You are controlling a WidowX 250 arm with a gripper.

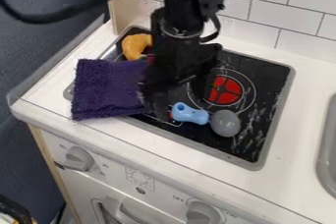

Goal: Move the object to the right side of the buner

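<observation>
The task's object is not named, and I cannot tell which item it is. The blue-and-grey utensil (225, 123) lies on the black stovetop (253, 139), just in front of the right-hand burner (224, 90); its long axis runs left to right in view, sloping slightly towards the front, with the blue handle end at left and the rounded grey head pointing right. A purple cloth (101, 90) lies across the stovetop's left side and onto the white counter (148, 142), its longer direction unclear where the arm hides it. A curved orange piece (134, 45) sits at the rear left. Knobs (78, 159) line the white oven front (141, 181) below, a grey sink (328, 154) shows at the right edge, and white tiles (282, 14) cover the wall behind. The claw (154, 107) hangs low at the cloth's right edge, near the handle; whether it is released, clenched or grasping the cloth, I cannot tell.
</observation>
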